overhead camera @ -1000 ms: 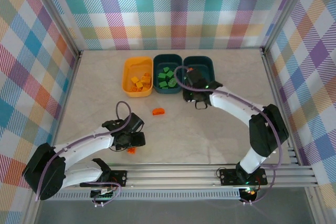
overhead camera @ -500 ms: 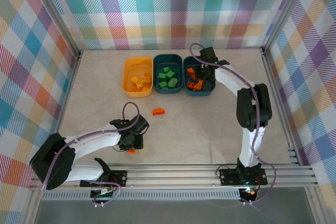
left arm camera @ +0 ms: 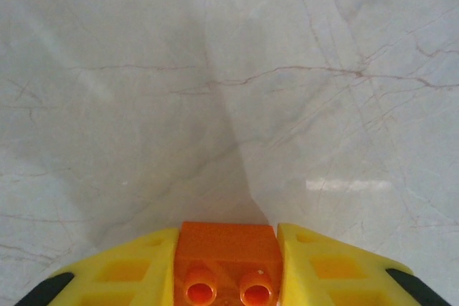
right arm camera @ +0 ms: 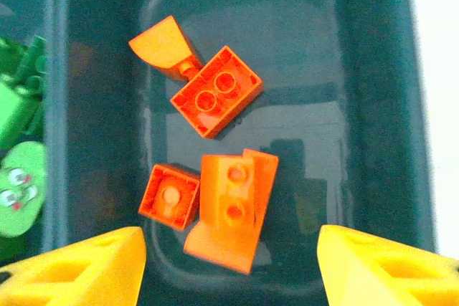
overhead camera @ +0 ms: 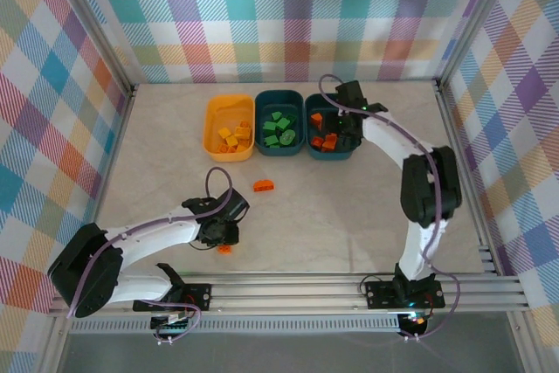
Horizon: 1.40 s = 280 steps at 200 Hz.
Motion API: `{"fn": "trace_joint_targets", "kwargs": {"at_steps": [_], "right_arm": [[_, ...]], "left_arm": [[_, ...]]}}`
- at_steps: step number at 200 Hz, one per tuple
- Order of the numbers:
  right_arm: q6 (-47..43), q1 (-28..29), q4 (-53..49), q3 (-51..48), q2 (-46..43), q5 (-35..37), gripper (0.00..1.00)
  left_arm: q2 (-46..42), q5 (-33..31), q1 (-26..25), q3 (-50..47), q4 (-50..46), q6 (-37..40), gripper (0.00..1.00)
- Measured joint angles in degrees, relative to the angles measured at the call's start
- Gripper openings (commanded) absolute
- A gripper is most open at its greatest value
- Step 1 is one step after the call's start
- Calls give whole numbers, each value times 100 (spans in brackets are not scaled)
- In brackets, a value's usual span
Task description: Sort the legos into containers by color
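The left arm lies low and stretched across the counter (overhead camera: 367, 216) from its base at the near left. Its wrist is bent down so that the left pincer (overhead camera: 223, 241) meets the surface near the front edge. The left wrist view shows its yellow fingers (left arm camera: 136, 271) pressed against both sides of a small orange brick (left arm camera: 228, 247), studs facing the camera, so it is clamped on that brick.

The right arm rises from its base at the near right and reaches to the far row of tubs. The right pincer (right arm camera: 231, 252) hangs over the right teal tub (right arm camera: 380, 105) with its two yellow tips wide apart and nothing between them.

That tub holds four orange-red pieces (right arm camera: 217, 91): a curved one, a square brick, a small block and a sloped piece. The middle teal tub (overhead camera: 279, 93), touching it on the left, holds green bricks (overhead camera: 279, 131). The yellow-orange tub (overhead camera: 210, 120), at the left end of the row, holds yellow-orange bricks (overhead camera: 229, 135) at its near end.

One loose orange piece (overhead camera: 263, 185) lies on the counter between the tubs and the left pincer.
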Motion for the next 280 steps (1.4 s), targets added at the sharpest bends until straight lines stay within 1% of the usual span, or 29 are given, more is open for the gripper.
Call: {"fn": "trace_joint_targets", "kwargs": {"at_steps": [24,32,43,62,80,91,111,120,137,156,175,193,204,217,238,259,280], "right_arm": [[90,15,302,-861,-1016,-7,67],[120,15,413,-1145,-1333,-2,67],[140,15,509,-1443,-1637,-11,67],[168,15,568,-1858,-1993,-9,68],[214,15,595,-2225,-2260,-9,68],[229,15,597,-2422,-2422,-11,68],[249,15,599,-2695,-2730,-11,68],[256,15,614,-2787,-2859,-11,68],[267,15,660,-2953,-3077,-9,68],[269,15,734,-3119,-3250,-7,68],[271,15,844,-3333,-3386,-7,68],[297,15,997,-3589,-3486,-4,68],[354,15,1137,-3788,-3547,15,68],[435,15,1333,-4059,-3624,79,69],[608,15,1718,-4557,-3755,247,70],[776,15,1871,-4848,-3895,470,72],[916,15,2111,-5152,-4328,811,74]], "left_arm": [[90,4,-4,52,79,2,32],[105,2,-9,59,81,4,34],[142,11,-13,79,92,31,43],[352,92,-37,85,225,66,53],[463,98,-96,184,210,122,54],[503,59,-142,199,179,129,51],[542,-52,-232,236,87,125,44],[542,-111,-291,240,59,120,42],[581,-208,-446,262,37,98,35],[684,-380,-629,365,-66,20,25],[826,-472,-743,503,-175,-42,21],[1019,-380,-837,758,-240,-13,17],[1204,-341,-879,1113,-284,42,16],[1502,-323,-881,1801,-343,184,16],[2129,-326,-883,3279,-317,520,15],[2970,-358,-870,4953,-234,927,14],[3851,-321,-778,6393,-238,1237,12]]}}
